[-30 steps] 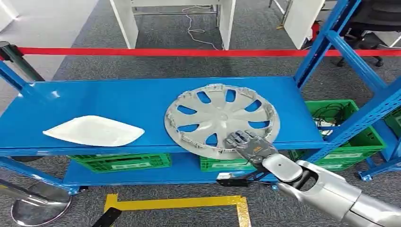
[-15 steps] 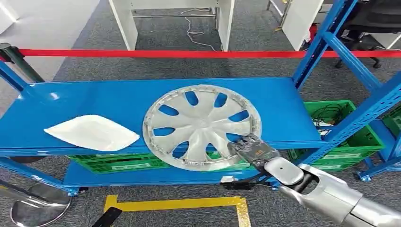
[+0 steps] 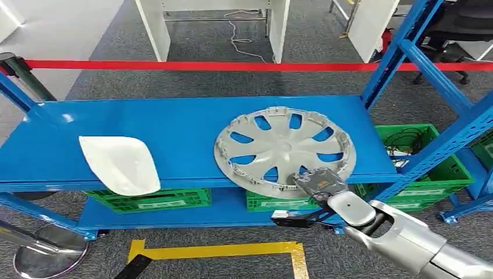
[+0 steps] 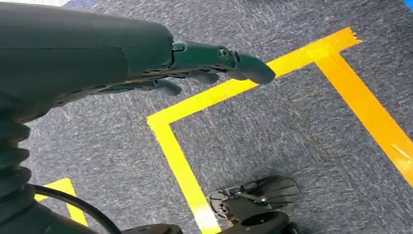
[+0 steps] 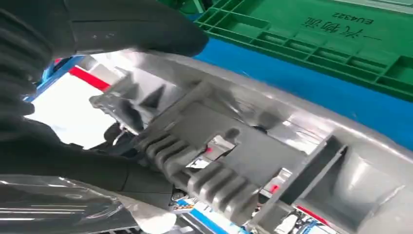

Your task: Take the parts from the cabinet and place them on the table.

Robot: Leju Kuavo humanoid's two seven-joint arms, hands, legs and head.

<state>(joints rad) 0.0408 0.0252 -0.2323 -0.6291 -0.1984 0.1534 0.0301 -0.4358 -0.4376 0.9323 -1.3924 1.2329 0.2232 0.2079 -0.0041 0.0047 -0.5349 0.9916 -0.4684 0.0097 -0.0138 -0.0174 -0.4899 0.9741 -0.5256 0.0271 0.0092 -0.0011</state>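
At the front edge of a blue cabinet shelf (image 3: pixel 145 125), the robot's right hand (image 3: pixel 317 181) grips the near rim of a silver hubcap (image 3: pixel 285 148), its dark fingers wrapped over the edge from below and in front. Seen from the right wrist, the fingers (image 5: pixel 122 27) lie over the rim with the ribbed clips on the hubcap's underside (image 5: pixel 219 161) showing just beyond them. The hubcap lies on the right half of the shelf, its near edge jutting past the shelf's front lip where the hand holds it, and the silver right arm reaches up to it from the lower right. Well apart to the left on the same shelf rests a white curved part (image 3: pixel 121 164), its near end overhanging the front edge. Green crates (image 3: pixel 152 199) sit on the lower shelf beneath, with another green crate (image 3: pixel 433 168) to the right past the blue upright. A red barrier tape (image 3: pixel 203 65) runs across behind the cabinet, and yellow floor tape (image 3: pixel 221 250) marks the grey carpet in front. The left hand (image 4: pixel 160 63) hangs over the carpet and yellow tape, holding nothing, its fingers stretched out and slightly apart.
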